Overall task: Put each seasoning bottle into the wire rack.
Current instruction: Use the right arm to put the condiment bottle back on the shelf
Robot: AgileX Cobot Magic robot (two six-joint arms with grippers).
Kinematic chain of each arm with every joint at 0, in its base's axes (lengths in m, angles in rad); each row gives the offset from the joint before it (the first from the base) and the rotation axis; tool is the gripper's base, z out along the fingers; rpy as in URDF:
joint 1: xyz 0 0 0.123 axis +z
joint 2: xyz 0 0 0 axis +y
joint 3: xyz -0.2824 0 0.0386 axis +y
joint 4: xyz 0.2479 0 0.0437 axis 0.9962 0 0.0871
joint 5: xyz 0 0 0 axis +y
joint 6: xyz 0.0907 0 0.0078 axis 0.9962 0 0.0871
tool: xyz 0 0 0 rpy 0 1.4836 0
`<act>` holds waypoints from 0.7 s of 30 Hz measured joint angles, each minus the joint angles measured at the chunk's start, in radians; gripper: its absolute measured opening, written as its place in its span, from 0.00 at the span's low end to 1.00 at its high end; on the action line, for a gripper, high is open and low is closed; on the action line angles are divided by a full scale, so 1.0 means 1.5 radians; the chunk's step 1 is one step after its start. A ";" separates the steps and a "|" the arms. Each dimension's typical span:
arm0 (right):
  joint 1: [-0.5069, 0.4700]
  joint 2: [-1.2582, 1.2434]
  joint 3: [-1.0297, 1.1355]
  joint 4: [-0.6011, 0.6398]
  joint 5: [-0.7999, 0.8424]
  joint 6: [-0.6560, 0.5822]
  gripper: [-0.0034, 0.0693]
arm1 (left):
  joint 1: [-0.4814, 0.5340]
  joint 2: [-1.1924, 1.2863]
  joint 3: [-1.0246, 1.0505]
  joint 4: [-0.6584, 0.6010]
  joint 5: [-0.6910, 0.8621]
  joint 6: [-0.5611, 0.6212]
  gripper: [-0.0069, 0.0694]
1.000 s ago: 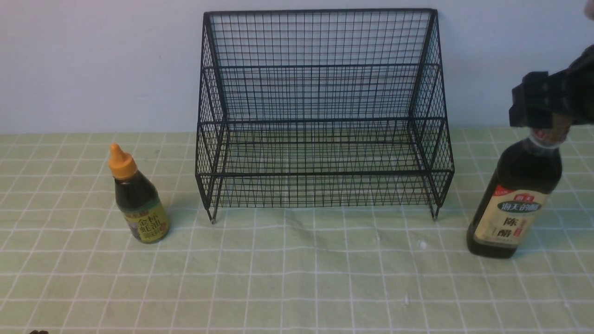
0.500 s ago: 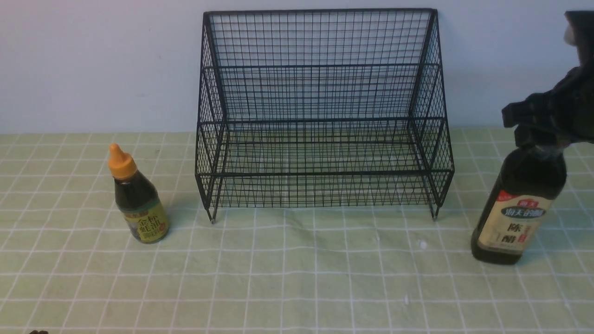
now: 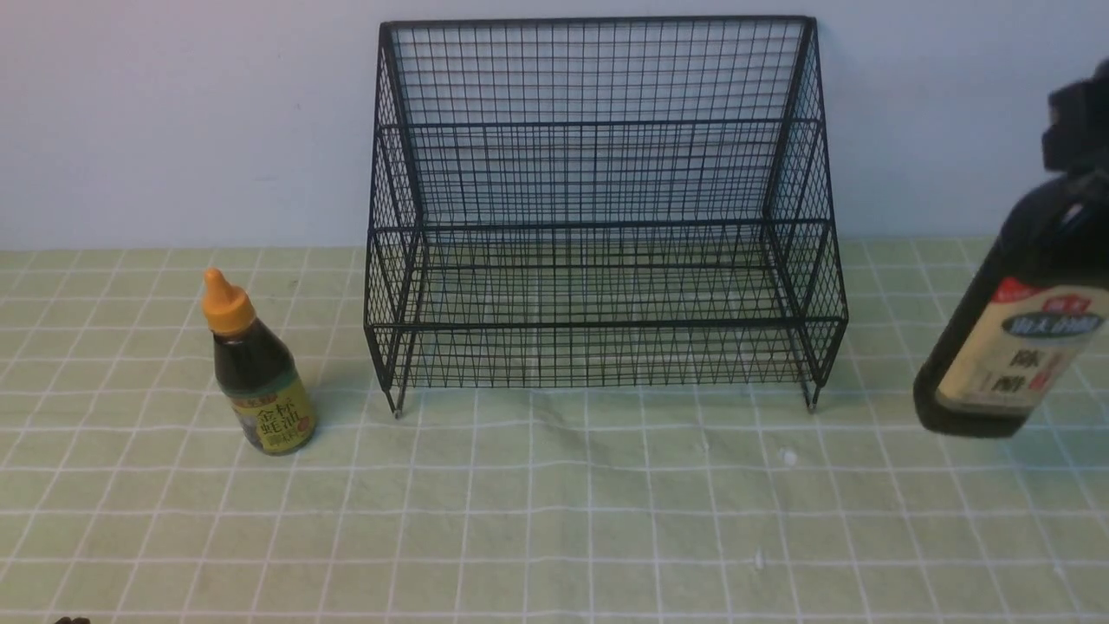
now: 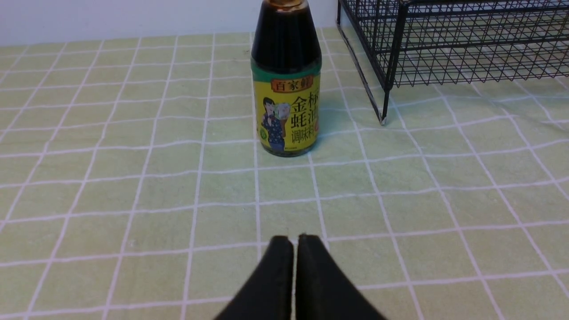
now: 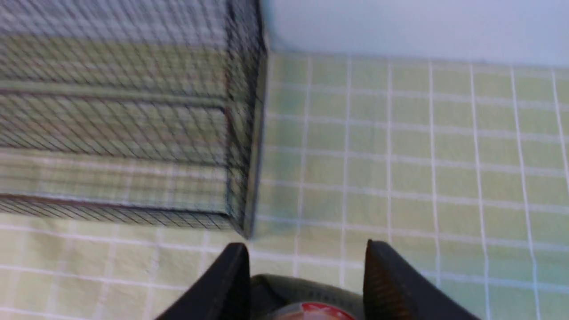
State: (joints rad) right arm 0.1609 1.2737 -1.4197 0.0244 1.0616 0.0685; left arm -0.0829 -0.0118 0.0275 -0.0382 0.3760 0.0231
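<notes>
- The right gripper (image 3: 1077,143) has its black jaws closed part-way around the neck of the tall dark bottle with cream label (image 3: 1014,338). In the right wrist view the two fingers (image 5: 229,284) stand on either side of the bottle's top, and they appear to be in contact with it.
- The tall bottle hangs beneath that gripper, tilted, with its base swung toward the rack. The base appears to be clear of the green checked tablecloth (image 3: 554,520). The bottle is to the right of the rack and outside it.
- Handling judgement for the tall bottle: it is full of dark liquid, so it is probably heavy. The wall looks smooth and stiff and is likely slippery. Held at the neck it is free to swing, so the jaws should sit just under the cap and the carry should be slow.
- The left gripper (image 4: 291,242) has its jaws pressed together and holds nothing. It sits low over the cloth, facing the small bottle.
- The small dark bottle with orange pointed cap and yellow-green label (image 3: 260,381) stands upright on the cloth, just beside the rack's left front foot. It is judged light and rigid. The best hold is across the body or at the shoulder below the cap.
- The large black wire-mesh rack (image 3: 598,217) stands against the wall, and no bottle is on its shelf.
</notes>
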 joint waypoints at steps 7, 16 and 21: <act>0.000 0.040 -0.112 0.188 0.001 -0.101 0.47 | 0.000 0.000 0.000 0.000 0.000 0.000 0.08; 0.001 0.167 -0.178 0.235 -0.040 -0.142 0.47 | 0.000 0.000 0.000 0.000 0.000 0.000 0.08; 0.001 0.213 -0.215 0.233 -0.078 -0.144 0.47 | 0.000 0.000 0.000 0.000 0.000 0.000 0.08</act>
State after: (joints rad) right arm 0.1620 1.5938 -1.7429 0.3742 0.9440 -0.1468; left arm -0.0829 -0.0118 0.0275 -0.0382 0.3760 0.0231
